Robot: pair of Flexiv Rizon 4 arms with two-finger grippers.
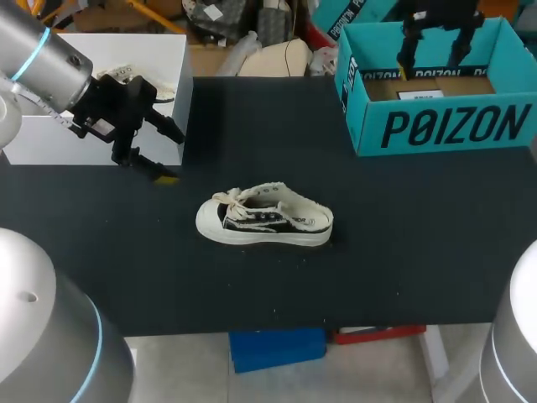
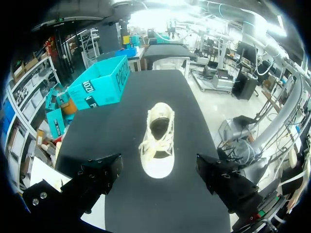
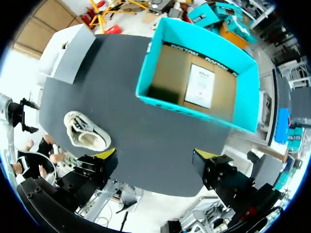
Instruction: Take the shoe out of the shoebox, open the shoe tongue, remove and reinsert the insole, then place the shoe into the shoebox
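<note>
shoe [image 1: 264, 217] upright on table [image 1: 403, 252], l gripper [image 1: 172, 156] spread, empty, by white box [image 1: 50, 138], r gripper [image 1: 430, 65] spread, empty, over teal shoebox [image 1: 436, 126]

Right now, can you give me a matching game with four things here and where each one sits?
Things:
1. shoe
2. shoebox
3. white box
4. right claw

Places:
A. hanging above the shoebox, open
B. middle of the table, upright on its sole
C. far left of the table
D. far right of the table, open, no shoe inside

Pairs: 1-B, 2-D, 3-C, 4-A.
</note>
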